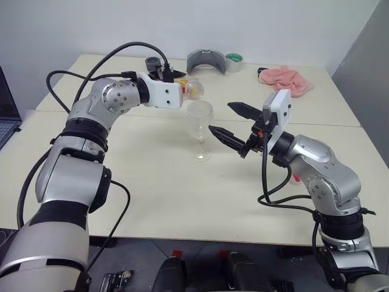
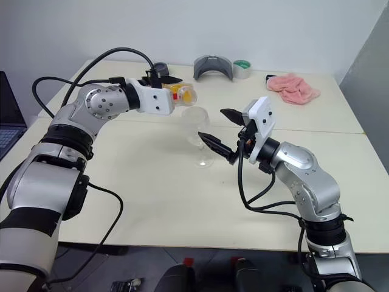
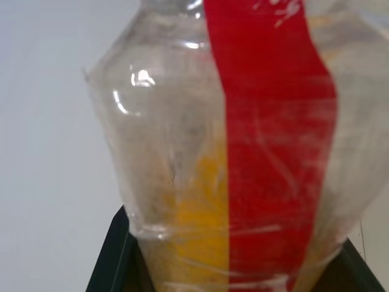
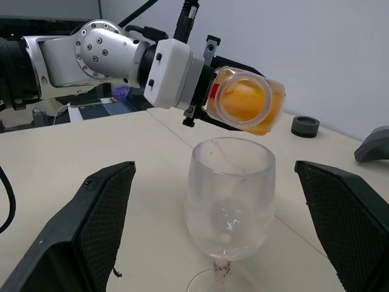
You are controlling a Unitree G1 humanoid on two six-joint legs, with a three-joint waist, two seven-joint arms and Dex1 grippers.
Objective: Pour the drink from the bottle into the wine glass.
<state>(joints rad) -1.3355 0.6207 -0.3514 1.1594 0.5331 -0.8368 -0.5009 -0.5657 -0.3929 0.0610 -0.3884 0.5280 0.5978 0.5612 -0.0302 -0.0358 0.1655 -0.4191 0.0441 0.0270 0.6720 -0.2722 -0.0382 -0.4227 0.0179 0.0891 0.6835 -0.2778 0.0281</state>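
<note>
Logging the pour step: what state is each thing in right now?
bottle: uncapped, tipped on its side, mouth above the glass rim.
drink: still inside the bottle, at its mouth.
wine glass: upright on the table, empty.
left gripper: shut on the bottle.
right gripper: open, beside the glass, holding nothing.
pink cloth: crumpled.

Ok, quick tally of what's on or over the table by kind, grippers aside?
Bottle: 1
Wine glass: 1
Pink cloth: 1
Tape roll: 1
Grey curved piece: 1
Small dark round thing: 1
Dark thing by the cloth: 1
Clear thing with red on it: 1
Total: 8
</note>
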